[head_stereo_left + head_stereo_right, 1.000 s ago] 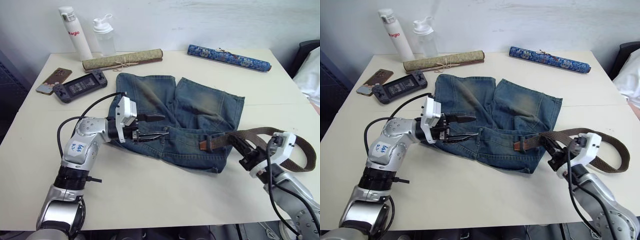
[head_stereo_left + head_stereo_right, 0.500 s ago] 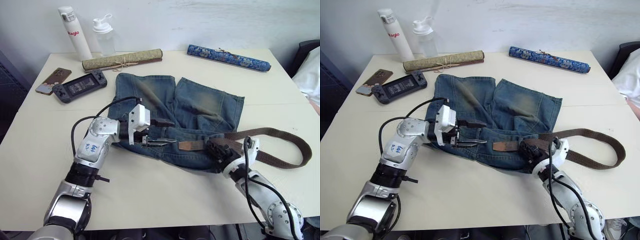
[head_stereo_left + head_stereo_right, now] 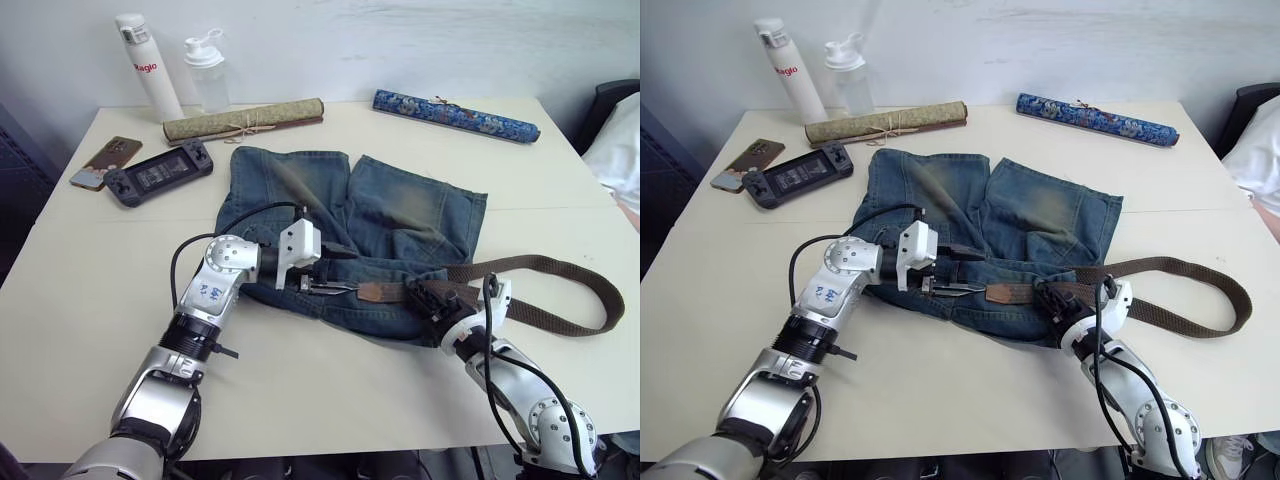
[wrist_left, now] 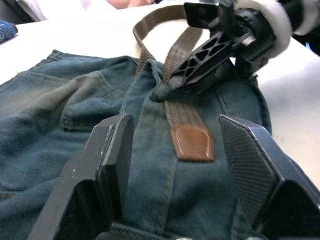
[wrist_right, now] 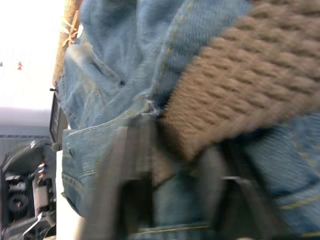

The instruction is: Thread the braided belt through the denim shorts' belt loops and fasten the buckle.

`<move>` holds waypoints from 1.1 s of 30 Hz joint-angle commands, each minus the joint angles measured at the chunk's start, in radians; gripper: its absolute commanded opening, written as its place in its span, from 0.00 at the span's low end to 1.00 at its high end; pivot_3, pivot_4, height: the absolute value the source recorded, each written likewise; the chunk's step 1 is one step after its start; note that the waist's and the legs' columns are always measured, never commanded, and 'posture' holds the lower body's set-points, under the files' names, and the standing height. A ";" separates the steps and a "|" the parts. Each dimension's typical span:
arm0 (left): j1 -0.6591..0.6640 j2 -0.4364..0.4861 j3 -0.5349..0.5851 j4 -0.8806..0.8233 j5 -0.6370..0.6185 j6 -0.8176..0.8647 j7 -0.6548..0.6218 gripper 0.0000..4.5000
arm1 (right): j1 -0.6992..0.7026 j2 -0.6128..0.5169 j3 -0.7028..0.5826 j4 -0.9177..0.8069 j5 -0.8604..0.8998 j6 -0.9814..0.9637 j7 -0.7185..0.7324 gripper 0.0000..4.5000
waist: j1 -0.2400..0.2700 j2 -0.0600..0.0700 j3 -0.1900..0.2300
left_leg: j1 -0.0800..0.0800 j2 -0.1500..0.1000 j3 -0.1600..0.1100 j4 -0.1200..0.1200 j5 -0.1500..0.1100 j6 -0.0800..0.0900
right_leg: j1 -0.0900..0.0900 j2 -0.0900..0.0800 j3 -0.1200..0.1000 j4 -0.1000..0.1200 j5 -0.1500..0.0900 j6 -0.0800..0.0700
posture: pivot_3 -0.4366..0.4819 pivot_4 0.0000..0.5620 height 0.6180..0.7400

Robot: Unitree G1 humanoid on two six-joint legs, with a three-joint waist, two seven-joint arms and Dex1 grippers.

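Between the two grippers, the braided belt's (image 3: 530, 300) leather tip lies on the waistband of the denim shorts (image 3: 400, 215).

The left gripper (image 3: 330, 268) hovers over the waistband with its fingers (image 4: 111, 160) spread wide and empty, the tan tip just ahead of them. The right gripper (image 3: 432, 297) is opening on the belt just behind that tip, at the shorts' edge; the strap loops away over the table (image 3: 300, 390) behind it.

Soft, even indoor light falls from above on the pale table (image 3: 90, 300), with faint shadows and no glare. The head views are sharp. The right wrist view is blurred, its near fingers (image 5: 125, 180) smeared.
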 commanded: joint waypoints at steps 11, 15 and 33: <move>-0.048 -0.004 0.028 0.049 -0.034 0.066 -0.095 0.67 | 0.203 -0.405 -0.133 -0.259 -0.004 0.120 0.260 0.76 | 0.003 0.000 0.000 | -0.001 0.000 -0.001 0.000 -0.001 0.002 | 0.000 0.000 -0.001 -0.001 0.000 0.000 | 0.48 0.27 0.97; -0.047 -0.008 0.033 0.047 -0.039 0.071 -0.100 0.67 | 0.240 -0.439 -0.135 -0.312 -0.087 0.108 0.353 0.47 | 0.003 0.000 0.000 | -0.001 0.000 0.000 0.000 0.000 0.002 | 0.000 0.001 -0.001 -0.001 0.000 0.001 | 0.48 0.27 0.97; -0.144 -0.098 -0.062 0.249 0.105 -0.040 -0.082 0.67 | 0.118 -0.391 0.195 -0.219 -0.706 0.228 0.321 0.02 | 0.002 -0.004 -0.001 | 0.000 -0.002 0.000 0.002 0.000 0.001 | 0.001 0.002 -0.005 0.000 0.000 0.001 | 0.48 0.27 0.97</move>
